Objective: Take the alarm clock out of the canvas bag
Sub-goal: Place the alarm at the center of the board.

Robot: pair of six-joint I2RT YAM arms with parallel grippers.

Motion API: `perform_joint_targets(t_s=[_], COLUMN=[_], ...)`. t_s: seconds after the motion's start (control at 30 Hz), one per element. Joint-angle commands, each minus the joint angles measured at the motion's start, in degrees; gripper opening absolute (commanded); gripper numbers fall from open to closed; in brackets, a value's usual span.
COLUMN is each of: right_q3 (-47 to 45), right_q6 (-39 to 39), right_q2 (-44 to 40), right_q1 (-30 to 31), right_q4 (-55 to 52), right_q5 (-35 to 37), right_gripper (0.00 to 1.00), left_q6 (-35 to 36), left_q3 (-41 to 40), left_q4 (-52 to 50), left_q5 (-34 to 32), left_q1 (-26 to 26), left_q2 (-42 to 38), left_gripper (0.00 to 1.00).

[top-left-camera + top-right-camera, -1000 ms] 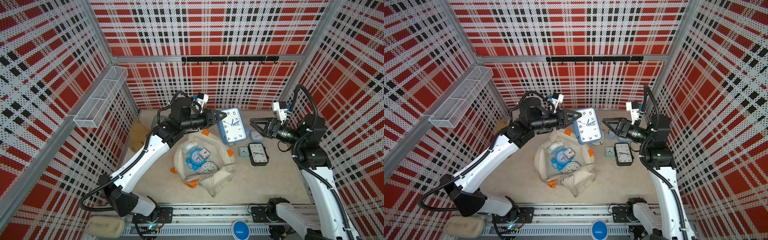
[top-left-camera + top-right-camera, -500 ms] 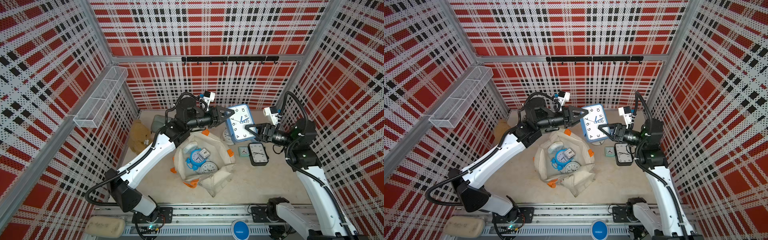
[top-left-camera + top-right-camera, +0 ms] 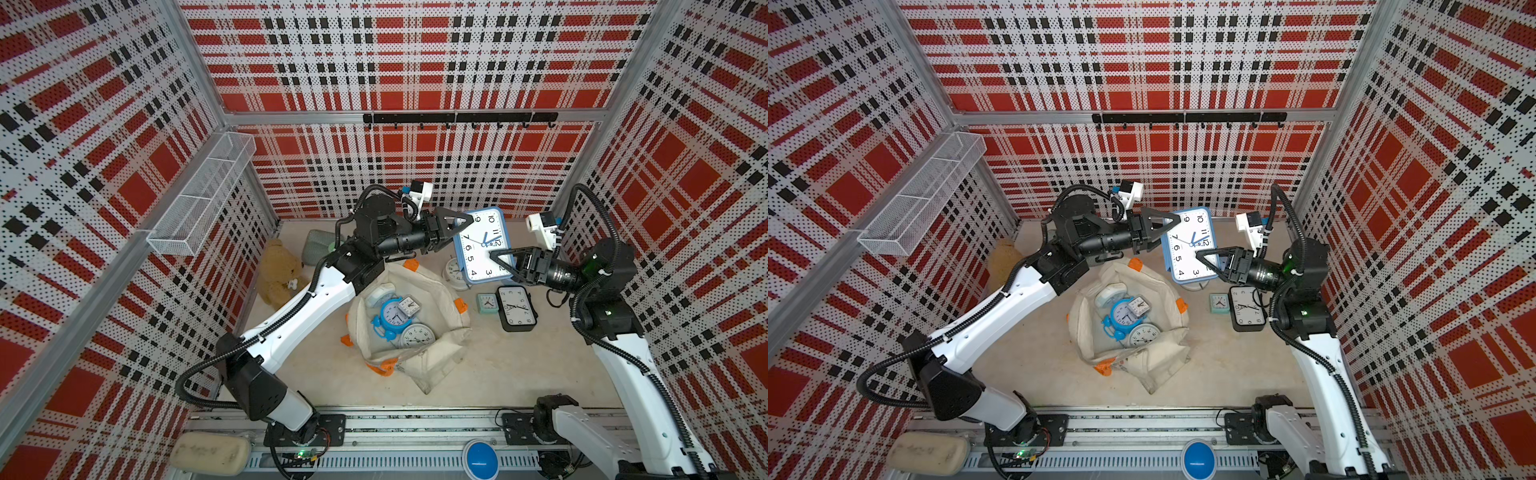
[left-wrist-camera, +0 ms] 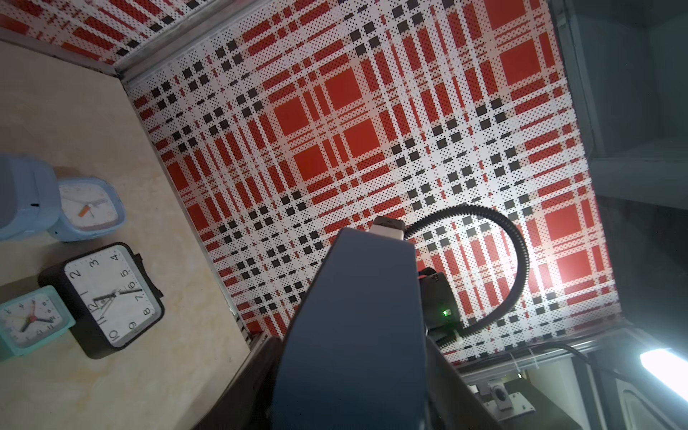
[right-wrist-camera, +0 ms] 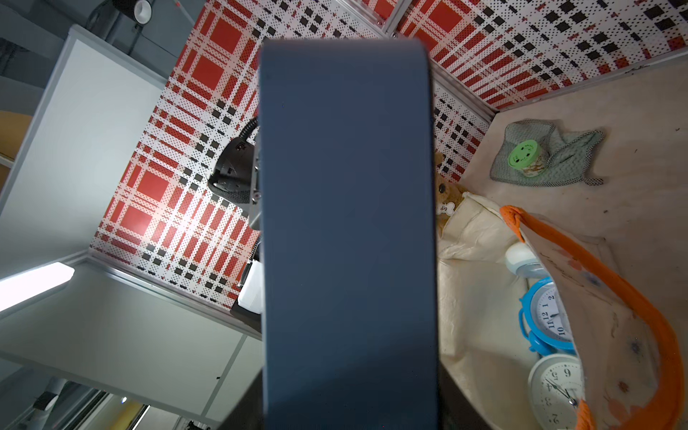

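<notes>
**The two grippers are flanking the alarm clock (image 3: 476, 239), which is aloft and outside the canvas bag (image 3: 436, 359).**

The alarm clock, blue-framed and square, is hanging tilted over the back part of the bench (image 3: 498, 374), right of its middle and beyond the bag's rim. The right gripper (image 3: 500, 262) is grasping it at the lower right corner, reaching across the face (in the right wrist view the clock's dark side is filling the gap between the jaws). The left gripper (image 3: 462, 230) is sitting at the upper left corner; I cannot tell whether it is clenching or released. The canvas bag is slumping open at the bench's middle, with a blue twin-bell clock (image 3: 390, 316) and a white round clock (image 3: 417, 336) lying inside. A black clock (image 3: 516, 308) and a small teal clock (image 3: 487, 302) are lying toward the bench's right edge.
</notes>
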Motion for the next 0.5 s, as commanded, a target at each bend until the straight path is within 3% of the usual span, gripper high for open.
perform_joint_targets(t_s=[0.0,0.13,0.47], right_q3=[2.7,5.3,10.8], right_q6=[-6.3,-10.8,-32.1], right_q2=[-0.1,0.1,2.4], right_q1=[0.1,0.1,-1.0], right_q4=[-7.3,-14.8,-44.9], right_q5=[4.0,7.0,24.4], right_gripper=[0.25,0.24,0.24], left_q6=[-1.8,-1.4,14.9], left_q3=[-0.3,-2.9,-2.0], left_q4=[4.0,2.2,-26.7], left_q5=[-1.0,-4.8,-18.1], left_q1=[-0.7,0.6,4.0], left_q2=[-1.3,-4.2,-15.2], left_gripper=[0.8,0.99,0.99])
